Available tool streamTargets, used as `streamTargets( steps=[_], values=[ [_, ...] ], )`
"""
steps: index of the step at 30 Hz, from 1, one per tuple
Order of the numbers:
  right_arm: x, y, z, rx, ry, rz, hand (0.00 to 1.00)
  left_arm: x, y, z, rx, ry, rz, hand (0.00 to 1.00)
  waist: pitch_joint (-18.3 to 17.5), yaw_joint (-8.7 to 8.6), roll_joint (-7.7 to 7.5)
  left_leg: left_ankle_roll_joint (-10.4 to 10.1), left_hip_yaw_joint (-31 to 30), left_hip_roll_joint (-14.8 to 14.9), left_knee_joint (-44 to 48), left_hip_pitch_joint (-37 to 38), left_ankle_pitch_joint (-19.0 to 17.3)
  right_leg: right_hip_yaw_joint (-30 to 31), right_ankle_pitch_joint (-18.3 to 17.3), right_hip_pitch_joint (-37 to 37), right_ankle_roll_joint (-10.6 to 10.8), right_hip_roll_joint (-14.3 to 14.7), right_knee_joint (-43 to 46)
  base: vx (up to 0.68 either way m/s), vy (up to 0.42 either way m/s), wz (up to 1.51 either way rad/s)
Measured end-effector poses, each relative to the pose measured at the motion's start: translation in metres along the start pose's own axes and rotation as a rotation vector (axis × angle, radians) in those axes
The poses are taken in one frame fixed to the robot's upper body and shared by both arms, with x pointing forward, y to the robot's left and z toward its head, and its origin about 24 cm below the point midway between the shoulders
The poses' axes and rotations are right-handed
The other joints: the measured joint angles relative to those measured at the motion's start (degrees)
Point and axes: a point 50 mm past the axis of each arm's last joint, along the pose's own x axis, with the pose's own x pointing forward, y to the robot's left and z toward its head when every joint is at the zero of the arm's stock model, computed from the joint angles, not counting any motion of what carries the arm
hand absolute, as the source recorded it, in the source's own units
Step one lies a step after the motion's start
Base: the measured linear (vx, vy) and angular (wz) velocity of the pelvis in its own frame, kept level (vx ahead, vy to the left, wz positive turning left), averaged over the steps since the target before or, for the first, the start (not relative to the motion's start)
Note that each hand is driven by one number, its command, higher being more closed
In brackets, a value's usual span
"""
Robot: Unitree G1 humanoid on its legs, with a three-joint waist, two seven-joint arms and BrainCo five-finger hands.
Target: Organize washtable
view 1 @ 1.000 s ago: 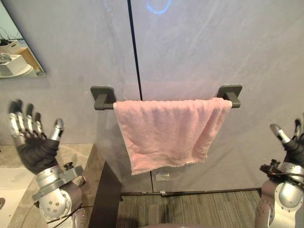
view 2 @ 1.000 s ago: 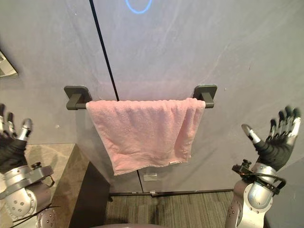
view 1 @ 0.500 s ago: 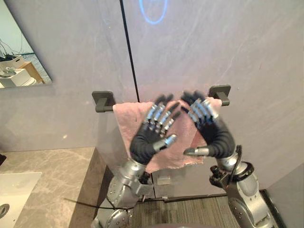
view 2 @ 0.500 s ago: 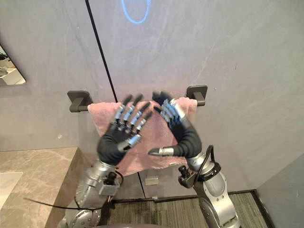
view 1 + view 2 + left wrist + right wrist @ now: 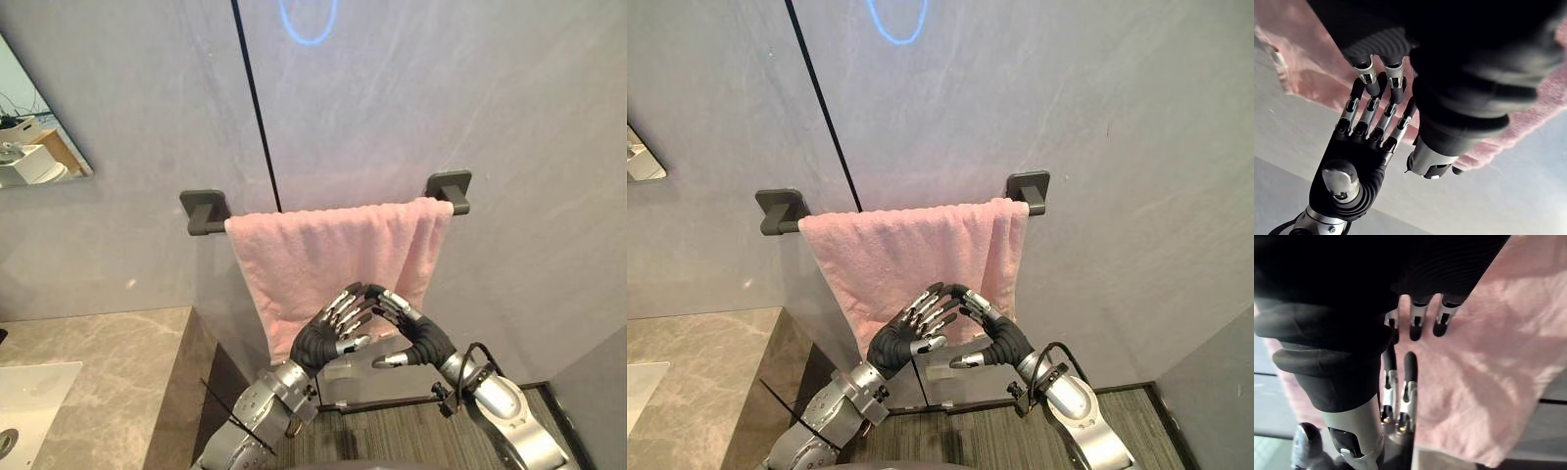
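A pink towel point(image 5: 313, 253) hangs folded over a dark bar point(image 5: 204, 210) on the grey wall. Both hands are raised in front of its lower edge, fingers straight and fingertips meeting each other. My left hand point(image 5: 323, 338) comes in from the lower left, and my right hand point(image 5: 416, 336) from the lower right. In the left wrist view the right hand point(image 5: 1354, 166) faces my own left fingers point(image 5: 1367, 76) with the towel point(image 5: 1312, 78) behind. The right wrist view has the towel point(image 5: 1484, 372) just past the right fingers point(image 5: 1416, 319). Neither hand holds cloth.
The bar's right bracket point(image 5: 451, 189) is fixed to the wall. A marble countertop point(image 5: 108, 367) with a white sink point(image 5: 24, 401) lies at the lower left, and a mirror point(image 5: 29, 137) hangs above it. Dark floor point(image 5: 392, 436) lies below the towel.
Both hands came down from in front of the bar to the towel's lower edge, and their fingertips drew together. The camera shifted slightly.
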Motion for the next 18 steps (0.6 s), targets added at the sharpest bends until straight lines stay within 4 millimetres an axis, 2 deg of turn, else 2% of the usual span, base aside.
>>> streamTargets(
  steps=[6,9,13,18],
  values=[
    [0.027,0.0,-0.006,-0.029,0.009,-0.069,0.0,0.019,0.011,-0.001,0.08,-0.009,0.081,0.0,0.09,0.19,-0.06,0.01,-0.22,-0.07,-0.18,-0.79,0.03,-0.22,0.41,-0.23,-0.08,-0.07,-1.0,-0.01,-0.006,0.02],
    [0.033,0.0,-0.005,-0.039,0.004,-0.089,0.0,0.023,0.017,0.002,0.115,-0.021,0.129,0.0,0.1,0.1,-0.06,0.01,-0.49,-0.09,-0.34,-1.08,0.03,-0.52,0.43,-0.23,-0.12,-0.06,-1.47,0.01,-0.012,0.03],
    [0.037,-0.008,-0.005,-0.058,0.002,-0.165,0.0,0.028,0.031,0.006,0.166,-0.033,0.219,0.0,0.12,0.13,-0.05,0.0,-0.76,-0.07,-0.41,-2.09,0.04,-0.8,0.44,-0.93,-0.14,-0.01,-1.67,0.01,-0.016,0.03],
    [0.033,-0.028,-0.001,-0.056,-0.021,-0.336,0.0,0.023,0.047,0.014,0.238,-0.053,0.318,0.0,0.68,0.07,-0.95,0.01,-0.99,-0.13,-0.38,-2.46,0.05,-0.99,0.45,-0.96,-0.15,-0.08,-1.66,0.0,0.0,0.0]
  ],
)
